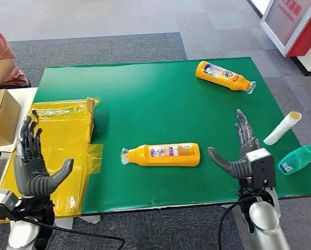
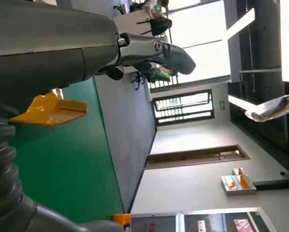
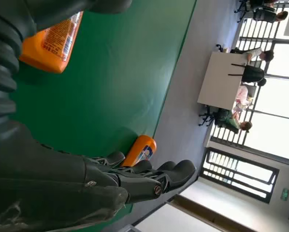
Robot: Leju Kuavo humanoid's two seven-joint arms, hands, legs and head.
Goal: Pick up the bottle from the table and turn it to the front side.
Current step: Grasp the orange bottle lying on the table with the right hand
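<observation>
Looking down, I see the orange bottle [image 1: 162,154] lying on its side near the front middle of the green surface [image 1: 154,99], its cap end toward my left and its label facing up. My right hand [image 1: 242,151] hovers just beside the bottle's base, fingers [image 1: 243,127] spread and thumb stretched toward it, holding nothing and not touching it. My left hand [image 1: 32,161] is raised over the yellow plastic sheet [image 1: 63,130] at the surface's left end, fingers apart and empty as well. A second orange bottle [image 1: 223,76] lies toward the far right corner. At the right edge rest a white tube [image 1: 281,128] and a teal bottle [image 1: 298,159]. A cardboard box [image 1: 2,117] sits to the left, with a person's sleeve [image 1: 2,57] behind it.
</observation>
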